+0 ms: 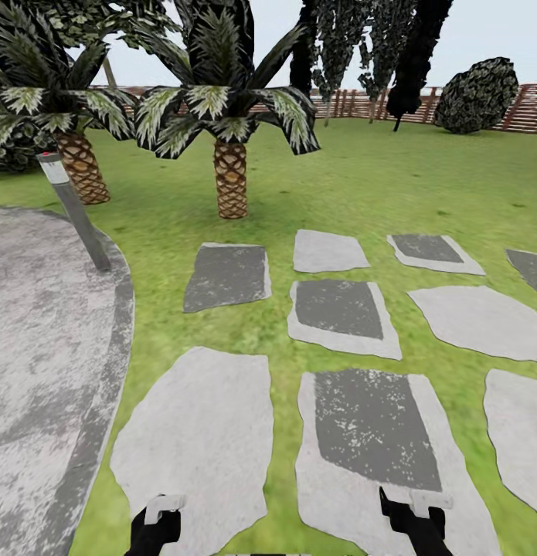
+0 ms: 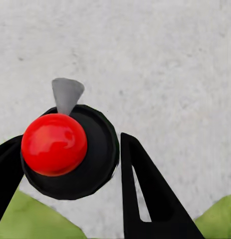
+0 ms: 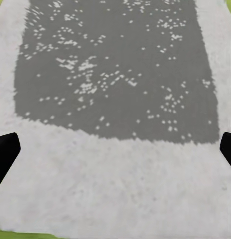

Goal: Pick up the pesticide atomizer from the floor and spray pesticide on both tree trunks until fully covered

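In the left wrist view the pesticide atomizer point(image 2: 54, 144) is seen from above, a round black body with a shiny red cap and a grey nozzle. My left gripper point(image 2: 70, 149) is shut on it, one black finger on each side, over a pale paving stone. At the lower edge of the head view the left gripper point(image 1: 161, 513) hangs low over a stone. My right gripper point(image 3: 115, 149) is open with nothing between its fingers, above a grey stepping stone point(image 1: 376, 432). Tall dark-leaved trees point(image 1: 353, 38) stand far back by the fence, their trunks point(image 1: 327, 110) small and thin at this distance.
Two spiky palm-like plants point(image 1: 230, 177) point(image 1: 81, 166) stand ahead on the lawn. A grey bollard point(image 1: 75, 208) leans at the curved edge of the concrete floor point(image 1: 44, 347) on the left. Stepping stones cross the grass. A round bush point(image 1: 478, 94) and the slat fence point(image 1: 531, 108) close the back.
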Tool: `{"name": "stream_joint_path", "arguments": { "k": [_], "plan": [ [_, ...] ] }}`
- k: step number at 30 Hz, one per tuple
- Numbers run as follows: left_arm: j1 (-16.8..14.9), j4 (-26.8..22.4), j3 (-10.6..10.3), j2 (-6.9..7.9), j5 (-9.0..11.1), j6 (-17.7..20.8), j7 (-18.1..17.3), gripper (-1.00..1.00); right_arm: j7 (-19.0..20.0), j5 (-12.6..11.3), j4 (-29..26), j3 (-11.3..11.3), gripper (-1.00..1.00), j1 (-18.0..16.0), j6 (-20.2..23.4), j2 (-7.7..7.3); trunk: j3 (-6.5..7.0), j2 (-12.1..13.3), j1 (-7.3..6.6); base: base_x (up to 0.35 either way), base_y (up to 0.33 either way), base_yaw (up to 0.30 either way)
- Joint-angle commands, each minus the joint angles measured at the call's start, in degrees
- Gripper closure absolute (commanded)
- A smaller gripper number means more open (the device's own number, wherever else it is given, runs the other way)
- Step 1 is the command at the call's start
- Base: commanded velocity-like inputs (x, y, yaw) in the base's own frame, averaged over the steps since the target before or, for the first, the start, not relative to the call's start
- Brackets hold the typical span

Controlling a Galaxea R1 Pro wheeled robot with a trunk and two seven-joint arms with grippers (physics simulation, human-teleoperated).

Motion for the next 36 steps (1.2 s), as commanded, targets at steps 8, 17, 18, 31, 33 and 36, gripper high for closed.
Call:
{"name": "stream_joint_path", "arguments": {
  "k": [8,17,18,31,33,36],
  "plan": [
    [0.0,0.0,0.0,0.00,0.0,0.0,0.0,1.00,0.0,0.0,0.0,0.0,-1.00,0.0,0.0,0.00,0.45,0.0,0.00,0.000,-0.269,-0.262],
    [0.0,0.0,0.0,0.00,0.0,0.0,0.1,1.00,0.0,0.0,0.0,0.0,-1.00,0.0,0.0,0.00,0.96,0.0,0.00,0.000,-0.269,-0.262],
    [0.0,0.0,0.0,0.00,0.0,0.0,0.1,1.00,0.0,0.0,0.0,0.0,-1.00,0.0,0.0,0.00,1.01,0.0,0.00,0.000,-0.269,-0.262],
    [0.0,0.0,0.0,0.00,0.0,0.0,0.1,1.00,0.0,0.0,0.1,0.0,-1.00,0.0,0.0,0.00,1.73,0.0,0.00,0.000,-0.269,-0.262],
    [0.0,0.0,0.0,0.00,0.0,0.0,0.1,1.00,0.0,0.0,0.1,0.0,-1.00,0.0,0.0,0.00,1.84,0.0,0.00,0.000,-0.269,-0.262],
    [0.0,0.0,0.0,0.00,0.0,0.0,0.1,1.00,0.0,0.0,0.1,0.0,-1.00,0.0,0.0,0.00,2.00,0.0,0.00,0.000,-0.269,-0.262]
  ]
}}
